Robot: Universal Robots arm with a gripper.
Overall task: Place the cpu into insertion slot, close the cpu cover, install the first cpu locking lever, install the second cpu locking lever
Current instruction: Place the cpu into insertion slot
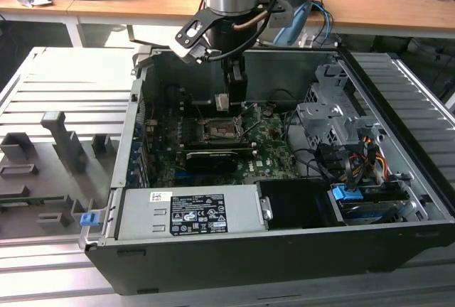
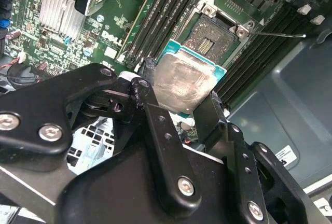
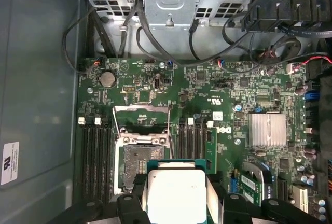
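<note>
A robot arm's claw (image 1: 222, 101) hangs inside an open computer case (image 1: 284, 250), its two black fingers (image 2: 155, 105) closed on opposite edges of the cpu (image 2: 184, 81). The pale silver chip is held flat, face up to both wrist views, above the insertion slot (image 3: 139, 164) and clear of it. In the first wrist view the cpu covers one edge of the slot, while the rest of the dark socket lies bare. In the exterior view the chip sits directly over the slot, with a gap between them.

The cpu cover (image 3: 141, 116) stands swung open at the edge of the slot farthest from the chip, its square opening showing the green motherboard (image 3: 249, 89) behind. A thin metal lever (image 2: 275, 35) juts out from one corner of the slot, raised off the board. Rows of black memory slots (image 3: 96, 156) flank the slot on two sides, and a finned silver heatsink (image 3: 267, 129) lies further off past one row. The case rests on a grey ribbed surface (image 1: 64, 72).
</note>
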